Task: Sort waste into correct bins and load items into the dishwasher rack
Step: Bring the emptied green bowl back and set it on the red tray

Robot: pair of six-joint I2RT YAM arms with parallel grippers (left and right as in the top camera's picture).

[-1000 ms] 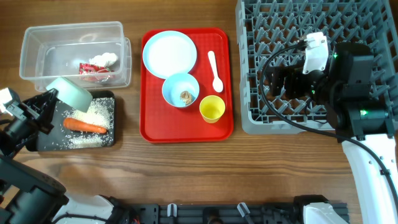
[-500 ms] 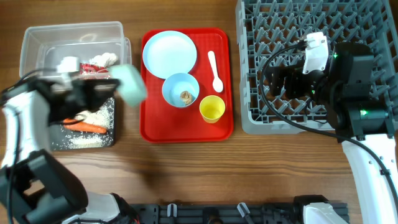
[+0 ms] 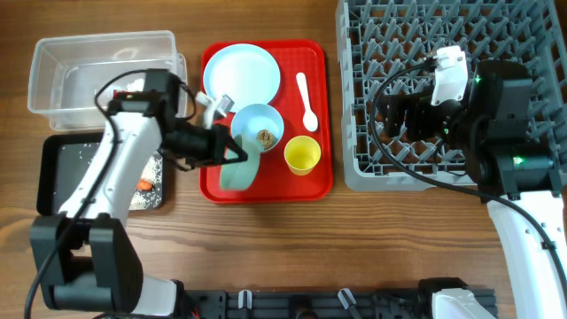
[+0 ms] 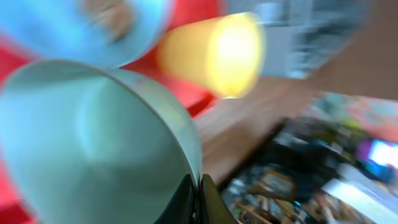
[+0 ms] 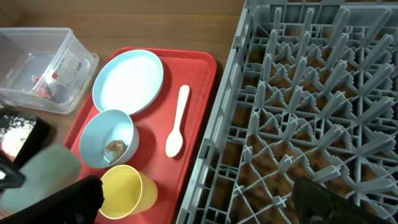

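Overhead: L gripper pinched shut on rim of blue-green bowl, tipped over lower-left part of red tray. Rack lies at frame right; yellow cup and 2nd bowl stand between, so prob. lower bowl onto tray next. R gripper wide open, empty, over rack, nearer.

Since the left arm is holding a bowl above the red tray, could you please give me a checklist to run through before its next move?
1. Left end effector grip on green bowl: ok, shut on the rim.
2. Green bowl emptied: ok, inside looks bare, though blurred.
3. Dishwasher rack free: ok, no dishes among visible pegs.
4. Right end effector out of the way: not ok, open above the rack.
5. Blue bowl cleared: not ok, brown scrap inside.
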